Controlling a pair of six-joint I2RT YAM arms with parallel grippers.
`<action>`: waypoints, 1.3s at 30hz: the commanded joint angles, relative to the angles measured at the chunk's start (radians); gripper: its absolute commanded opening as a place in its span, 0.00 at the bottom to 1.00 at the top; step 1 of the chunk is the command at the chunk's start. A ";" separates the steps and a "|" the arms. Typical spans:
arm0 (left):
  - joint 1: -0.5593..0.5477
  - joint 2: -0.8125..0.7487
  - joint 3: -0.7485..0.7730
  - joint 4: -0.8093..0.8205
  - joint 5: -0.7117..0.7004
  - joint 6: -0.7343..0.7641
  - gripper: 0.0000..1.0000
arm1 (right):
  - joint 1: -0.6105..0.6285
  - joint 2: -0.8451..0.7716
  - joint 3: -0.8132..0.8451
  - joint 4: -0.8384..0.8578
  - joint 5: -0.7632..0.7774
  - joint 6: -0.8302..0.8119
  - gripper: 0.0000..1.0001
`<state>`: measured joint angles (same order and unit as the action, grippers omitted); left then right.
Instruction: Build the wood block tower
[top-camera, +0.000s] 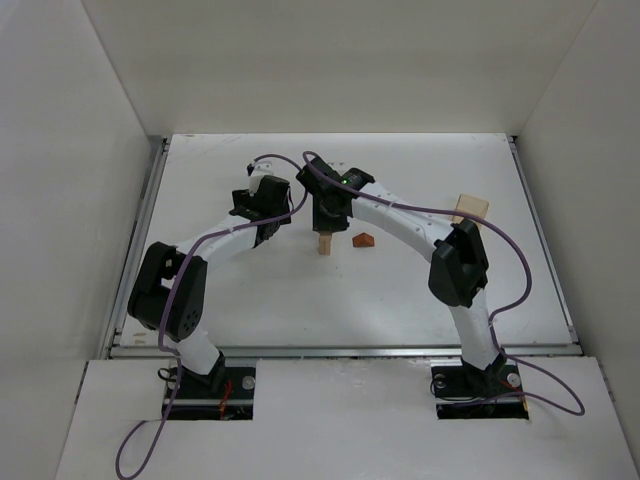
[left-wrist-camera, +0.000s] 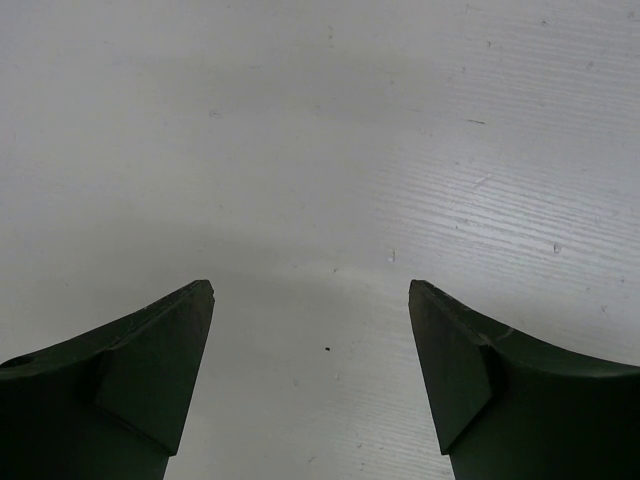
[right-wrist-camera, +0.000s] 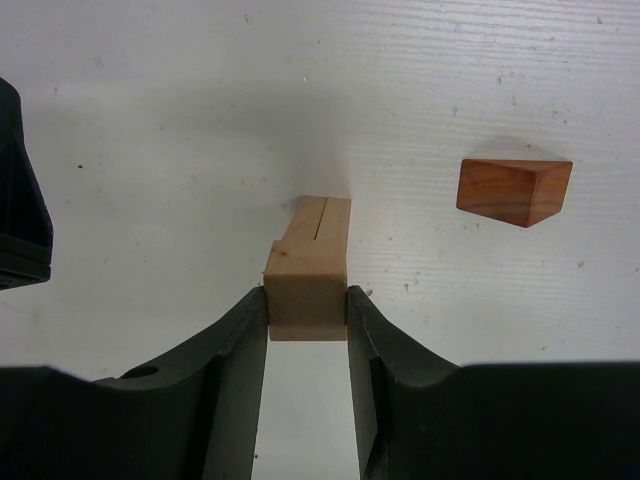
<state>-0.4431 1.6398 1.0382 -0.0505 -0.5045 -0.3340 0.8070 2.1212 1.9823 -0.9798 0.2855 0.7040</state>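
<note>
A slim pale tan post (top-camera: 324, 244) of stacked blocks stands upright mid-table. My right gripper (top-camera: 325, 222) reaches down over it. In the right wrist view, the right gripper (right-wrist-camera: 308, 300) is shut on the post's top block (right-wrist-camera: 308, 285), with both fingers pressed against its sides. The reddish-brown roof-shaped piece (top-camera: 363, 240) lies on the table just right of the post, apart from it; it also shows in the right wrist view (right-wrist-camera: 513, 191). My left gripper (top-camera: 262, 232) hovers left of the post. It is open and empty over bare table in the left wrist view (left-wrist-camera: 311, 290).
A larger pale tan box (top-camera: 470, 208) stands at the right, behind the right arm's elbow. White walls enclose the table (top-camera: 250, 300) on three sides. Part of the left gripper (right-wrist-camera: 20, 210) shows at the left edge of the right wrist view.
</note>
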 joint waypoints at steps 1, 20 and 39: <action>0.001 -0.051 -0.012 0.021 0.003 0.003 0.77 | 0.011 0.005 0.027 -0.003 0.024 0.000 0.23; 0.001 -0.051 -0.012 0.021 0.012 0.012 0.77 | 0.011 0.005 0.036 -0.003 0.006 -0.009 0.56; 0.001 -0.071 0.146 -0.052 0.437 0.565 0.84 | -0.163 -0.532 -0.344 0.044 0.029 -0.125 0.64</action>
<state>-0.4427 1.6379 1.1088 -0.0742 -0.2626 0.0223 0.6727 1.6360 1.6978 -0.9657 0.3115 0.6548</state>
